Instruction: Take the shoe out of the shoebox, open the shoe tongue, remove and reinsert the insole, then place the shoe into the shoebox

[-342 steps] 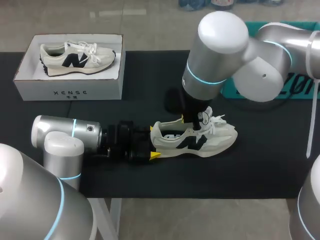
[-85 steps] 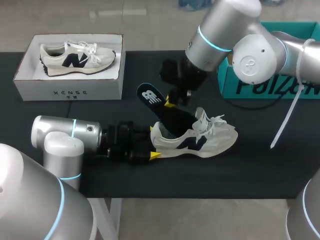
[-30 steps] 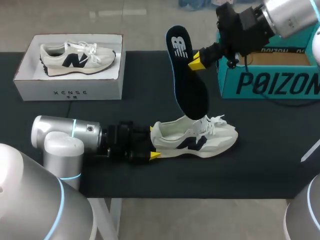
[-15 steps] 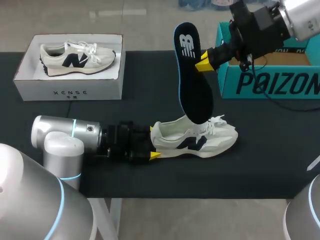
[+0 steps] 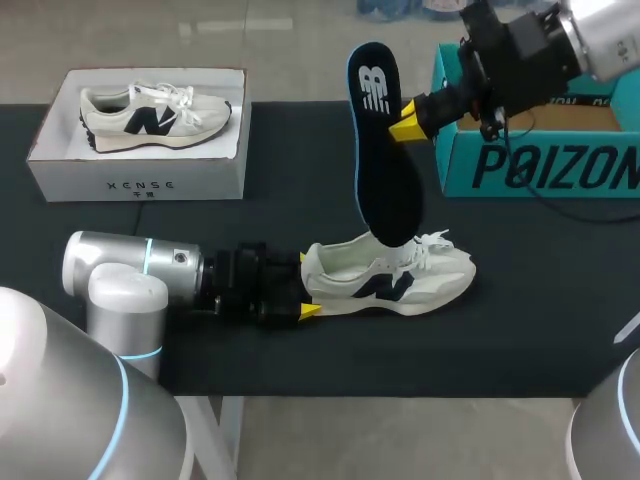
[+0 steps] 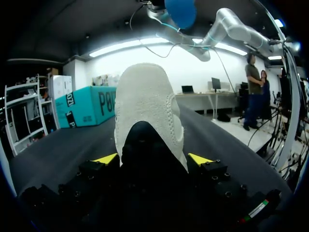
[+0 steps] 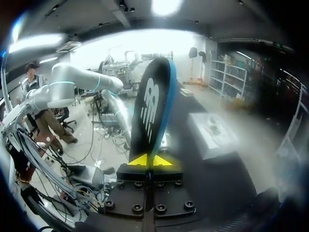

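Right gripper [image 5: 408,122] was closed on the edge of the insole [image 5: 385,170], which was held upright above the shoe [image 5: 390,278], presumably ready for reinsertion. The shoe's heel was clamped by the left gripper [image 5: 307,284] on the table [image 5: 540,300], apparently to be steadied.

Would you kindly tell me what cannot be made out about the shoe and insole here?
- Head view: whether the lower tip of the insole touches the shoe; they overlap.
- Left wrist view: the shoe's tongue and laces, hidden behind its own heel.
- Head view: most of the teal box inside, covered by the right arm and cut off by the edge.
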Action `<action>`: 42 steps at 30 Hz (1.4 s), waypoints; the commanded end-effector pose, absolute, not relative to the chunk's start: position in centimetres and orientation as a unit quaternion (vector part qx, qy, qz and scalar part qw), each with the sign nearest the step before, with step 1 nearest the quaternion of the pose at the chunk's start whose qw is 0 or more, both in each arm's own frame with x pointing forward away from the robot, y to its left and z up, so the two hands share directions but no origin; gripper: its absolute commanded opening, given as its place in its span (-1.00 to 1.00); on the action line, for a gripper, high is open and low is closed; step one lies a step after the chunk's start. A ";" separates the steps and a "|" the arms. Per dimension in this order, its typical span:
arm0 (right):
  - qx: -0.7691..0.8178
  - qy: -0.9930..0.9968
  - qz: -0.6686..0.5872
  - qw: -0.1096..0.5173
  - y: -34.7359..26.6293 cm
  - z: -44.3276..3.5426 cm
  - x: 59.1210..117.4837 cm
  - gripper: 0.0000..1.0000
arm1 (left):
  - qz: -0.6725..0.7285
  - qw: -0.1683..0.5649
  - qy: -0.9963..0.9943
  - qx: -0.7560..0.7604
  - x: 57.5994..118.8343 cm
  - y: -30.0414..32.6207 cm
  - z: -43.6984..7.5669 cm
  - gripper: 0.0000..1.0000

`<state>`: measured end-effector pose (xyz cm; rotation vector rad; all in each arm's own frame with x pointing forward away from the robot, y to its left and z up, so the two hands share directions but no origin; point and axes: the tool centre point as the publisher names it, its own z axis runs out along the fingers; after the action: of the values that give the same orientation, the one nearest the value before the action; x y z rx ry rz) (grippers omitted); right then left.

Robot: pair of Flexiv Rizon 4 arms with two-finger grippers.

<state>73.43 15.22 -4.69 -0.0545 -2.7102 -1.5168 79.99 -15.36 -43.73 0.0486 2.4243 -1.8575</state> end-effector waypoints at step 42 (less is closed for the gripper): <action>-0.132 -0.873 -0.463 0.078 18.4 0.4 63.1 -1.00 | -0.607 0.044 0.793 0.016 80.0 -15.4 -44.0 -1.00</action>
<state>63.00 18.24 0.40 -0.3933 -2.6140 -1.3911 79.99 -15.36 -43.74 0.0486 2.4243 -1.8575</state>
